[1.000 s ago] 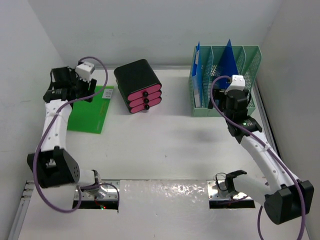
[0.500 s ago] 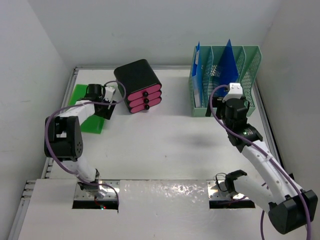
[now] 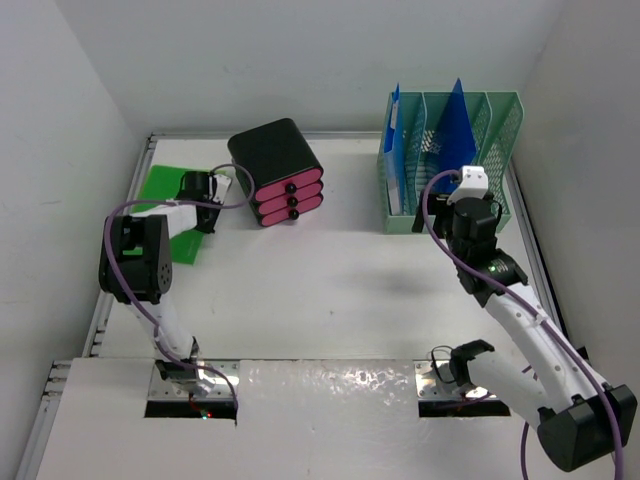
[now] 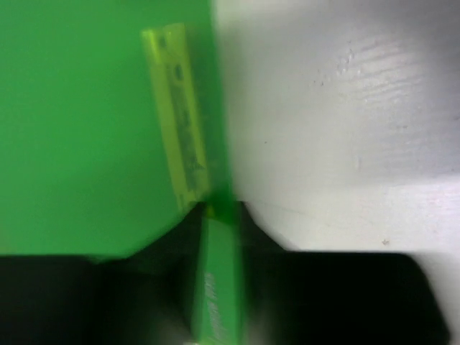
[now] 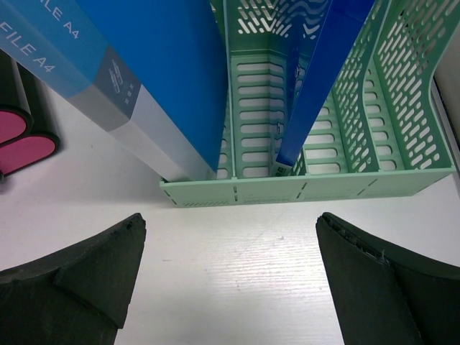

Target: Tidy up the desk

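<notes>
The white worktop (image 3: 340,290) fills the overhead view, a foil strip (image 3: 330,380) along its near edge and open surface between the black drawer box (image 3: 278,172) and the green file rack (image 3: 497,125) at the far side. The left arm folds back toward the far-left corner. Only its wrist camera shows the left claw (image 4: 215,215) clamped on the edge of a flat green folder (image 3: 160,183). The right claw (image 5: 230,287), fingers spread wide, faces the rack's front lip, where blue folders (image 5: 165,65) stand.
</notes>
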Robot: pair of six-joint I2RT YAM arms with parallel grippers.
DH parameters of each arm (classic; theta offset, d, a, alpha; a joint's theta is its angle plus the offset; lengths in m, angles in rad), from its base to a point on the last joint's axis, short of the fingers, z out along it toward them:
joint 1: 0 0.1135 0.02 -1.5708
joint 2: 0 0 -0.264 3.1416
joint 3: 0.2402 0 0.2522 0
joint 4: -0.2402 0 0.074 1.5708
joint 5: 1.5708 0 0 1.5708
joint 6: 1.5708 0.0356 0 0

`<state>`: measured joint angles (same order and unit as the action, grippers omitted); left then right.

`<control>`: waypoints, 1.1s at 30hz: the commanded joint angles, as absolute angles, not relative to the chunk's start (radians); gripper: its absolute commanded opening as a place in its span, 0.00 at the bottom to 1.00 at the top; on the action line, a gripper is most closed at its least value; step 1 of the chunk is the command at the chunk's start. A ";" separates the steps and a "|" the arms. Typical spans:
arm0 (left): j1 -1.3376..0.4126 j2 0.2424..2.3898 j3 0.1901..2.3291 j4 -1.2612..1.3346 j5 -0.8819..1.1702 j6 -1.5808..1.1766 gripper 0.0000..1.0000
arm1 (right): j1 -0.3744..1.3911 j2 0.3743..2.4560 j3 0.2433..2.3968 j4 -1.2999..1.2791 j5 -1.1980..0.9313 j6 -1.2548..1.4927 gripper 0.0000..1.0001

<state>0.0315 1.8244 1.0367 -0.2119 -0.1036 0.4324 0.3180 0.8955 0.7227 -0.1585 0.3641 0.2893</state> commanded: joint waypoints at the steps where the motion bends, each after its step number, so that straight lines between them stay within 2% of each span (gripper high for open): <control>1: 0.026 1.871 1.019 -0.222 -0.071 0.426 0.05 | 0.325 0.881 0.738 -0.129 0.368 0.302 0.97; 2: 0.026 1.871 1.014 -0.227 -0.048 0.429 0.00 | 0.325 0.879 0.741 -0.133 0.374 0.302 0.97; 6: 0.038 1.855 0.996 -0.245 -0.003 0.430 0.00 | 0.331 0.871 0.747 -0.152 0.379 0.302 0.96; 12: 0.115 1.728 0.989 -0.322 0.187 0.410 0.00 | 0.377 0.876 0.773 -0.175 0.359 0.316 0.91; 15: 0.130 1.583 0.942 -0.330 0.206 0.414 0.00 | 0.487 0.900 0.801 -0.189 0.429 0.313 0.87; 22: 0.146 1.390 0.833 -0.337 0.253 0.417 0.00 | 0.806 0.931 0.768 -0.025 0.626 0.313 0.83; 25: 0.153 1.307 0.828 -0.388 0.255 0.413 0.00 | 1.033 1.032 0.799 0.128 0.655 0.307 0.82; 28: 0.158 1.226 0.808 -0.403 0.249 0.405 0.00 | 1.135 1.178 0.833 0.312 0.603 0.353 0.83; 33: 0.164 1.112 0.767 -0.445 0.236 0.420 0.00 | 1.164 1.454 0.988 0.426 0.454 0.540 0.84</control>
<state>0.1524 1.1694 0.7811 -0.4164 0.2073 0.4324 1.1591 1.3682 0.8841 0.2474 0.5327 0.4011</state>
